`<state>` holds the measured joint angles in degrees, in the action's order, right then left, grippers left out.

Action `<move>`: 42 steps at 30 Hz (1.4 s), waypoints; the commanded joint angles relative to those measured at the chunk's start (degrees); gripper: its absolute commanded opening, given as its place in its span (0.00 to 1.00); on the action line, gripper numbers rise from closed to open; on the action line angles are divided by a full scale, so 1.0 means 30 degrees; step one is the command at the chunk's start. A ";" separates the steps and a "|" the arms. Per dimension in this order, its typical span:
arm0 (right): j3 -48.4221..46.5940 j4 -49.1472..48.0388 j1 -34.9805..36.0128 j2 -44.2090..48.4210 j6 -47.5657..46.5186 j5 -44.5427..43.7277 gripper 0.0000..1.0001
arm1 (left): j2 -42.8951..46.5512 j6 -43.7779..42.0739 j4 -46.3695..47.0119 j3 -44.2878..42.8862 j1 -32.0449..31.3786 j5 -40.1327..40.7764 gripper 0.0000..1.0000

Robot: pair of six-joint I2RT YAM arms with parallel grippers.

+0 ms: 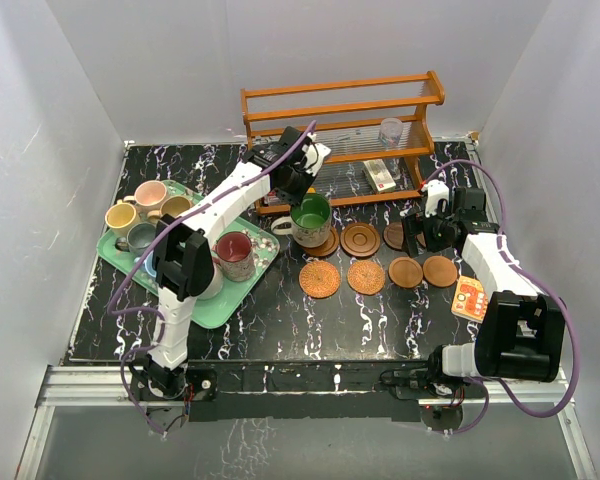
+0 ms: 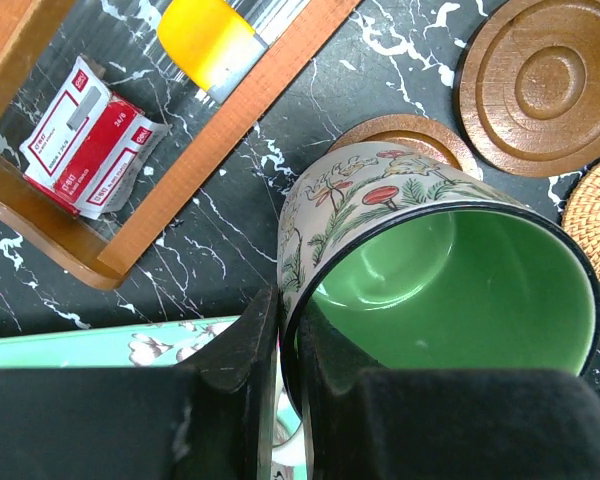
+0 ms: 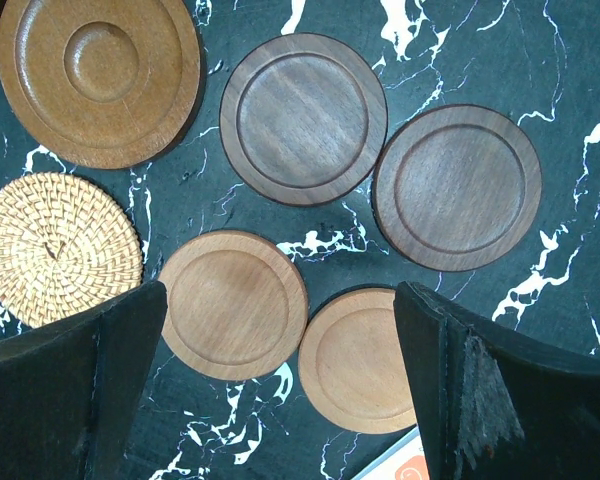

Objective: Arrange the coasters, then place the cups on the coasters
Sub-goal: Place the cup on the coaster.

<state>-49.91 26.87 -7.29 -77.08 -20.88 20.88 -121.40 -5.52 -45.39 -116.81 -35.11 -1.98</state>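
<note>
Arm on the left stretches from 7 o'clock toward the wooden rack [image 1: 340, 100] at 12, its left gripper [image 2: 285, 335] pinched on the rim of the green mug [image 1: 310, 218], which is over a brown coaster [image 2: 410, 130] near centre (set down or just clear, I cannot tell). The right gripper [image 3: 280, 340] hangs, jaws wide apart, over the coasters [image 1: 366, 276] laid in two rows at 3 o'clock, an orange card [image 1: 470, 298] at 4 o'clock. Other mugs [image 1: 235, 252] crowd a mint tray [image 1: 230, 300] at 9 o'clock; the table [image 1: 280, 325] is black marbled, the walls [image 1: 40, 120] white.

High overview; wrist close-ups, roughly downward.
</note>
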 commanded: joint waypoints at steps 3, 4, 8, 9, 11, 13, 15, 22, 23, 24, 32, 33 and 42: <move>-0.0060 -0.0965 -0.0148 0.0030 0.0019 -0.0047 0.97 | 0.0945 0.1294 0.0396 -0.1032 -0.0246 -0.1022 0.00; -0.0055 -0.0960 -0.0152 0.0007 0.0018 -0.0062 0.97 | 0.0888 0.1398 0.0393 -0.1046 -0.0274 -0.1041 0.00; -0.0063 -0.0935 -0.0129 -0.0015 -0.0011 -0.0102 0.97 | 0.0737 0.1724 0.0482 -0.1036 -0.0364 -0.1155 0.00; -0.0048 -0.0946 -0.0164 -0.0006 -0.0011 -0.0138 0.97 | 0.0697 0.1851 0.0543 -0.1027 -0.0391 -0.1179 0.00; -0.0019 -0.0949 -0.0169 -0.0001 0.0005 -0.0171 0.97 | 0.0741 0.2064 0.0638 -0.1021 -0.0423 -0.1215 0.00; -0.0011 -0.0960 -0.0169 -0.0001 -0.0033 -0.0198 0.97 | 0.0787 0.2478 0.0781 -0.1013 -0.0453 -0.1009 0.00; -0.0030 -0.0964 -0.0169 -0.0044 -0.0039 -0.0194 0.97 | 0.0771 0.2740 0.0842 -0.0959 -0.0482 -0.0909 0.00; -0.0004 -0.0939 -0.0168 -0.0095 -0.0041 -0.0236 0.97 | 0.0505 0.3156 0.0949 -0.0703 -0.0690 -0.0996 0.00; -0.0004 -0.0946 -0.0162 -0.0089 -0.0041 -0.0236 0.97 | 0.0441 0.3198 0.0923 -0.0737 -0.0710 -0.0968 0.00; 0.0011 -0.0947 -0.0157 -0.0103 -0.0066 -0.0269 0.97 | 0.0393 0.3229 0.0920 -0.0800 -0.0742 -0.0914 0.00; -0.0004 -0.0947 -0.0167 -0.0147 -0.0094 -0.0238 0.97 | -0.0026 0.3193 0.0777 -0.0885 -0.0875 -0.0718 0.00; 0.0003 -0.0947 -0.0169 -0.0147 -0.0099 -0.0214 0.97 | -0.0101 0.3192 0.0733 -0.0885 -0.0865 -0.0780 0.00; -0.0002 -0.0934 -0.0161 -0.0202 -0.0143 -0.0195 0.97 | -0.0243 0.2953 0.0627 -0.0526 -0.0905 -0.0703 0.00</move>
<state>-49.89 26.83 -7.53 -77.36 -20.91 20.67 -125.47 2.52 -45.10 -116.79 -37.47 -2.61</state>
